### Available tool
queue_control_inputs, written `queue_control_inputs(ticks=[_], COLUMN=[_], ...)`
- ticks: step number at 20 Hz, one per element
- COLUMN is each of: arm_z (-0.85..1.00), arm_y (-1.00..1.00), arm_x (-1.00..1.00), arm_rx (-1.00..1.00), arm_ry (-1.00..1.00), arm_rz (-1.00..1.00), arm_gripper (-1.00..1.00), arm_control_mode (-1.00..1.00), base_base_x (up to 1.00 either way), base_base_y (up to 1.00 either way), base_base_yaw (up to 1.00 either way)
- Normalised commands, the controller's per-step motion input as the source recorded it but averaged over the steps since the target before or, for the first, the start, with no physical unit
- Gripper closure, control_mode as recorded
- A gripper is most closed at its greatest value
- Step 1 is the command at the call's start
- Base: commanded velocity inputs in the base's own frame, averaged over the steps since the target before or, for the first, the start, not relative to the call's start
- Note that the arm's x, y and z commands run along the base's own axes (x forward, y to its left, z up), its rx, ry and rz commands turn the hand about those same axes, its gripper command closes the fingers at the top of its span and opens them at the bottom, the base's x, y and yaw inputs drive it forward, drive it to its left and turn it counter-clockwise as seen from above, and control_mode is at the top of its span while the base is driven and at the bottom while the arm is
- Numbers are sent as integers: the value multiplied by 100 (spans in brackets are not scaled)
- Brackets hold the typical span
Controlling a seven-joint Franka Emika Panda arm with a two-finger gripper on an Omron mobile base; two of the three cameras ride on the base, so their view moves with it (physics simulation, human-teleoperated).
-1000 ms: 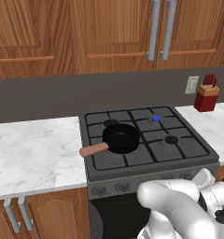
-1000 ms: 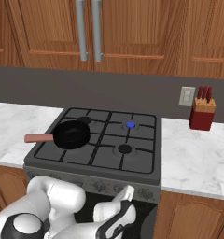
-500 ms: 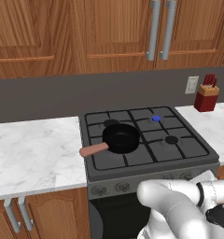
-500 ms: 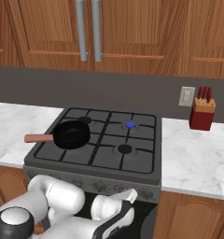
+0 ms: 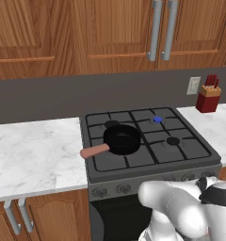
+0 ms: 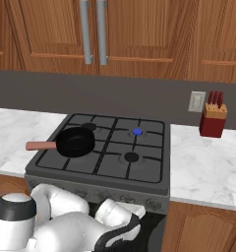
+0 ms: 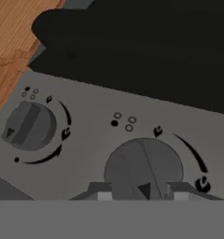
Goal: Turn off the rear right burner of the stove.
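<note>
Marble counter flanked the stove [image 5: 152, 162] on both sides. Nearest, the gripper [image 7: 143, 195] straddled one of two knobs [image 7: 143, 167], fingers [image 7: 101, 191] apparently touching it. Beyond the single pan [image 5: 121, 139], the rear right burner [image 5: 157, 119] glowed blue.
</note>
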Motion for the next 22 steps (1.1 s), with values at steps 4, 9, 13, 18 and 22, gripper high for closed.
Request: queue_control_inputs(ticks=[4,9,13,18,22], arm_z=[16,15,9,3,1], arm_y=[0,0,0,0,0], arm_x=[0,0,0,0,0], arm_rx=[39,41,41,41,42], arm_ry=[0,0,0,0,0], arm_rz=[-15,-15,-15,-15,-15], arm_gripper=[100,100,100,100,100], arm_control_mode=[-100,-100,-100,-100,-100], base_base_x=[0,0,0,0,0], base_base_y=[0,0,0,0,0], base_base_yaw=[0,0,0,0,0])
